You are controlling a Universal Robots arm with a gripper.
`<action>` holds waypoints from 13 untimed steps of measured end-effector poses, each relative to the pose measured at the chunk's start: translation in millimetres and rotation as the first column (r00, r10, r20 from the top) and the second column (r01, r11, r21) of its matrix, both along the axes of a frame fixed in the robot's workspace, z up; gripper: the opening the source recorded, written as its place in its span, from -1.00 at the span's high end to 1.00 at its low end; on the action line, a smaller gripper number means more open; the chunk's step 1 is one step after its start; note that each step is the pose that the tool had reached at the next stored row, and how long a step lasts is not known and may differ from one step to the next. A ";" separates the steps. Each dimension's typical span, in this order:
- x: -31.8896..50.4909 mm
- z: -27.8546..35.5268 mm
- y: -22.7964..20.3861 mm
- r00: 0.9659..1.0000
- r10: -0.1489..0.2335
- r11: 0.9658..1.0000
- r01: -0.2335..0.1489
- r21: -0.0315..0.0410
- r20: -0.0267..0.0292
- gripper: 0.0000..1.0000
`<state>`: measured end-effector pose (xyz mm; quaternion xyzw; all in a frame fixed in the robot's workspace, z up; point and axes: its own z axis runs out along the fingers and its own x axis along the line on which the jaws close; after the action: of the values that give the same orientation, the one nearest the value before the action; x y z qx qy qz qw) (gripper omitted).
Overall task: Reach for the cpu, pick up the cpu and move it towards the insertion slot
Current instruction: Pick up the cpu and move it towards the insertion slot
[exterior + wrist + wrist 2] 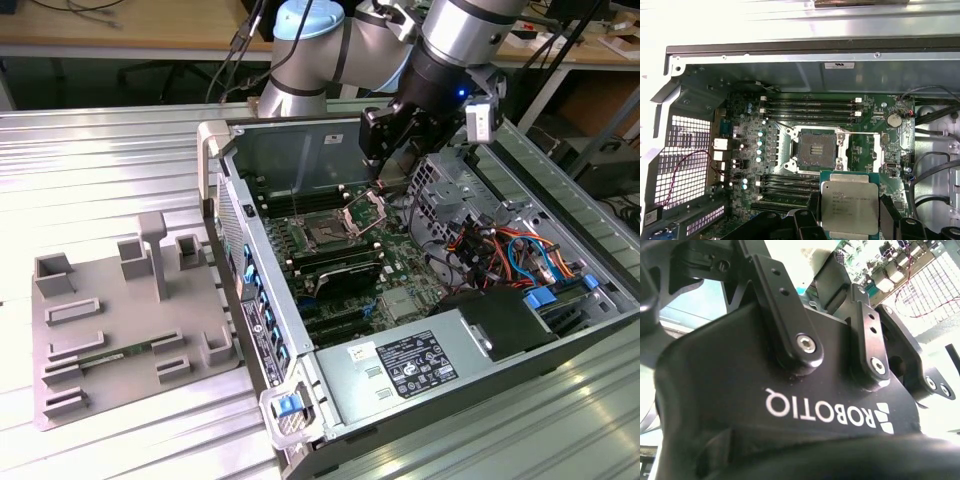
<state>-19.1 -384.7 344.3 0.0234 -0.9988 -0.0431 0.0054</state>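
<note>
One square silvery cpu (850, 207) clamped between my hand's (849, 220) black fingers (889, 212), just beside the open, metal-framed insertion slot (815, 149).

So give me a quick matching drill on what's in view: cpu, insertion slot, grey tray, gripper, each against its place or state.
Things:
1. cpu
2. insertion slot
3. grey tray
4. gripper

Places or states:
A. outside the case, on the exterior view's left
B. open and bare, bracket swung up
C. shut on the chip, inside the case
D. held beside the socket, metal top showing

Pairs: 1-D, 2-B, 3-A, 4-C
</note>
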 end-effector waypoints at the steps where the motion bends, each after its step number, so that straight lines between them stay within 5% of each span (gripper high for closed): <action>1: 0.1 -0.2 0.2 1.000 0.000 1.000 0.000 0.000 0.000 -0.09; 13: 0.6 -2.0 14.0 1.000 0.000 1.000 0.000 0.000 0.000 -0.09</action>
<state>-18.5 -370.8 342.3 0.0235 -0.9988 -0.0430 0.0054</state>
